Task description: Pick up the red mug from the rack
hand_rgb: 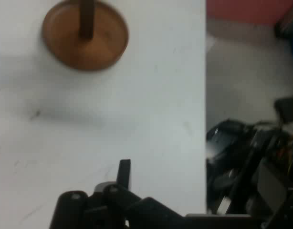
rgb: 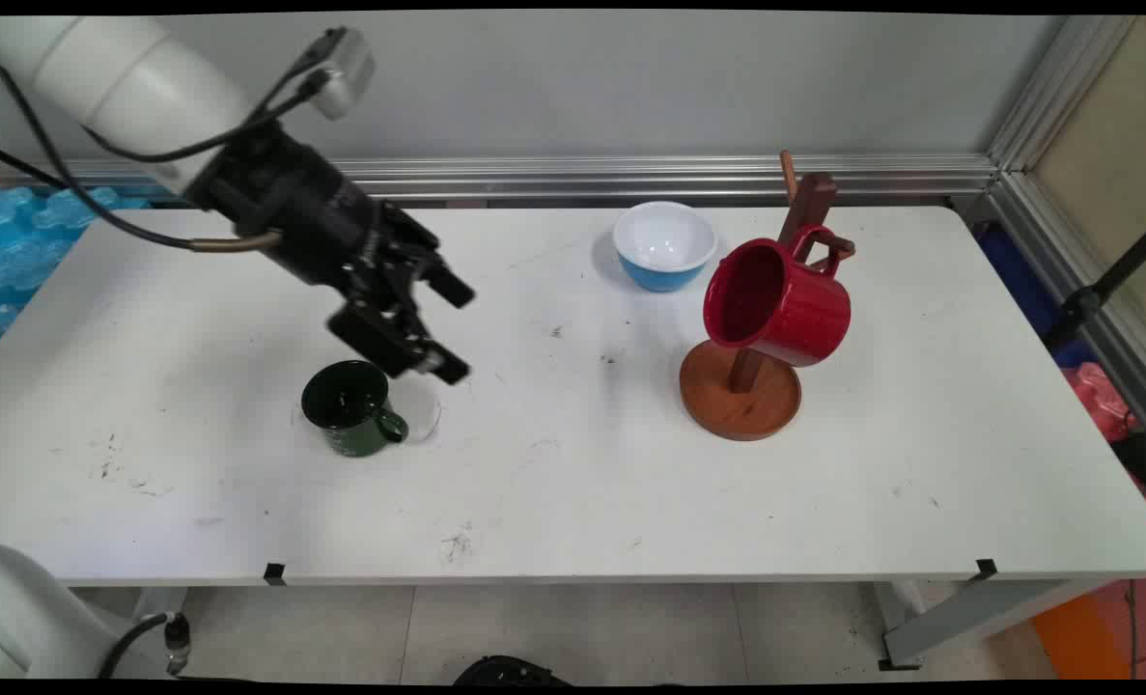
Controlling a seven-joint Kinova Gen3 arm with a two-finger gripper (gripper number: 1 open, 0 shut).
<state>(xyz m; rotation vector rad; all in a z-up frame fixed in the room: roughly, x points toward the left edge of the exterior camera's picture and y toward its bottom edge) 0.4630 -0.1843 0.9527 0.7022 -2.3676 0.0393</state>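
The black gripper (rgb: 457,326) hangs above the left half of the white table (rgb: 573,483), tilted toward the right, with its two fingers spread wide apart and nothing between them. Just below it, a dark green mug (rgb: 350,407) stands upright on the table, apart from the fingers. Near the back edge sits a blue bowl (rgb: 664,244). Beside it, a red mug (rgb: 777,302) hangs on a wooden mug stand (rgb: 741,391) (hand_rgb: 85,37).
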